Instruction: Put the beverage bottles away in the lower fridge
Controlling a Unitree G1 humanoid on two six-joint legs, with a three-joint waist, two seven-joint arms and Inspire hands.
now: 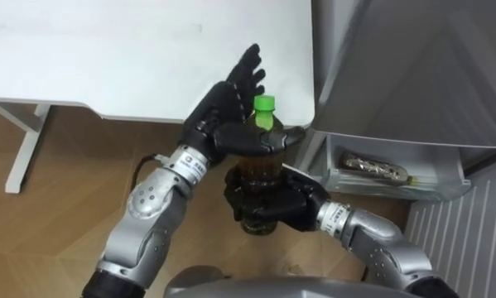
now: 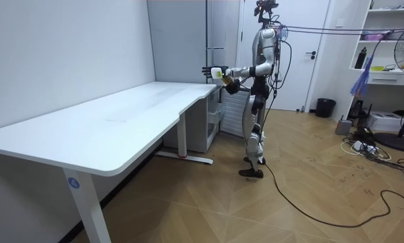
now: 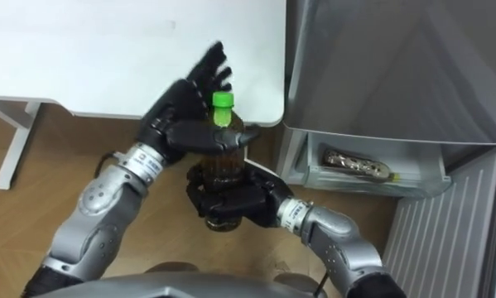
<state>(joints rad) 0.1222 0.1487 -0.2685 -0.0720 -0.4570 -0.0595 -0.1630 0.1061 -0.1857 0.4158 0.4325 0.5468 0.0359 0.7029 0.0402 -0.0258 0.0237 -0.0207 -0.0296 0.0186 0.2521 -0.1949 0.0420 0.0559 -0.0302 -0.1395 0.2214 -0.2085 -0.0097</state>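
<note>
Nearest the camera, at lower centre of the frame, the bottle (image 1: 261, 165) is held upright in the right hand, clear of every surface. Brown contents and a green cap (image 1: 265, 106) are visible. The right hand (image 1: 272, 205), entering from lower right, is wrapped round the lower body of the bottle. The left hand (image 1: 227, 103), entering from lower left, is open beside the bottle's shoulder. Its thumb is across the front just below the cap, and its fingers are extended straight upward behind it.

The table (image 1: 107, 50) occupies the upper left of the frame, and its rounded corner lies just beyond the bottle. The fridge (image 1: 413, 66) fills the upper right. Below it, right of centre, the lower compartment (image 1: 434, 189) stands open, and another bottle is seen lying in it. In the room view, the robot is seen standing at the far end of the table, beside the fridge.

Progress is judged as follows. Pick-up is complete: the bottle is off the table and secured. Transfer is outstanding: the bottle is near the open compartment but apart from it, and has not yet been set inside. A move rightward and downward is judged to be required, followed by release. Whether further drinks are to be handled cannot be determined.
</note>
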